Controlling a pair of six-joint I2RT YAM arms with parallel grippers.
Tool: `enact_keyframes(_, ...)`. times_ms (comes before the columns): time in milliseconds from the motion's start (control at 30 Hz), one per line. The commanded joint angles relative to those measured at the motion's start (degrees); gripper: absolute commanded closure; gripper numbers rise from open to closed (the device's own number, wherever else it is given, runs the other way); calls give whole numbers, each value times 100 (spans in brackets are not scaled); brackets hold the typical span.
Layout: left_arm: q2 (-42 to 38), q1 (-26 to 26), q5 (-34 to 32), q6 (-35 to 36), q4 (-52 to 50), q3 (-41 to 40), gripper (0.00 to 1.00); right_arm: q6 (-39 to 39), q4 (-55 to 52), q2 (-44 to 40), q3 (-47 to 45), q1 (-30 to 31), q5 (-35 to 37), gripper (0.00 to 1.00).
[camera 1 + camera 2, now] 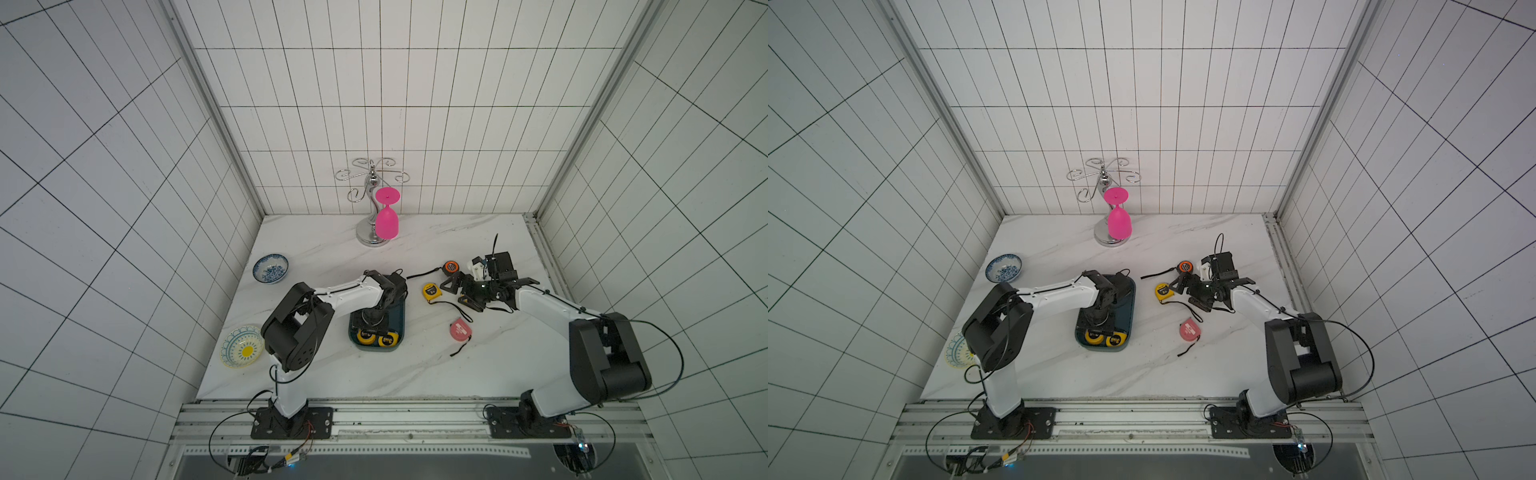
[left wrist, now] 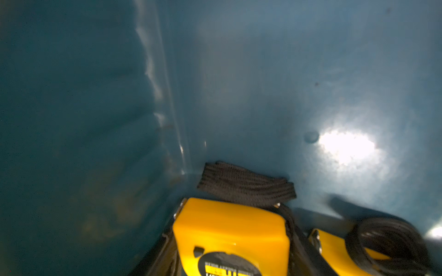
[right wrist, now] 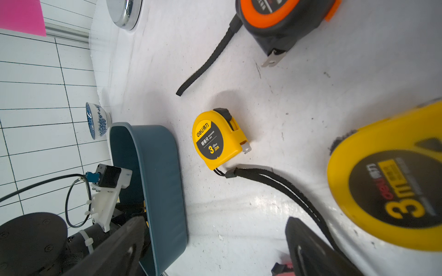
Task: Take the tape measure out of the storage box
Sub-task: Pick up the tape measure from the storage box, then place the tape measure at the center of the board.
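The tape (image 1: 366, 336) sits in the box's (image 1: 400, 320) near end; left fingers are down there, gripping it, right fingers (image 3: 308, 248) spread, empty. Hard, slick, probably hefty: pinch flat faces, skip floppy strap (image 2: 246, 184)

You have on hand: yellow tape measures (image 1: 366, 336) (image 1: 386, 340) (image 1: 431, 291) (image 3: 387, 176), four; orange-and-black tape measure (image 1: 450, 267), one; pink tape measure (image 1: 459, 329), one; patterned bowls (image 1: 270, 269) (image 1: 242, 347), two; storage box (image 3: 157, 172), one; pink goblet (image 1: 386, 222), one; chrome rack (image 1: 365, 232), one; robot arms (image 1: 353, 291) (image 1: 540, 303), two.
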Motion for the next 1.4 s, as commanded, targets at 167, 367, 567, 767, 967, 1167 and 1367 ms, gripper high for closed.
enact_keyframes(167, -267, 27, -306, -301, -258, 249, 100, -90, -102, -265, 90, -68, -92, 4)
enact_keyframes(367, -608, 38, -474, -408, -651, 505, 100, -55, -114, -441, 1, -63, -92, 4)
enact_keyframes(567, -834, 64, -472, -497, -906, 776, 100, -37, -123, -576, -26, -24, -84, 4)
enact_keyframes(767, -983, 174, -251, -746, -916, 1372, 100, -38, 19, -779, -133, 249, 27, 4)
enact_keyframes(967, -709, 201, 15, -1128, -639, 2216, 100, 159, 635, -1151, -561, 724, 251, 4)
enact_keyframes(1167, -392, 255, 625, -1542, 93, 2761, 100, 505, 1833, -1671, -1294, 951, 407, 4)
enact_keyframes(1367, -13, 236, 1361, -1763, 564, 3219, 100, 569, 3008, -1671, -1655, 1034, 485, 3)
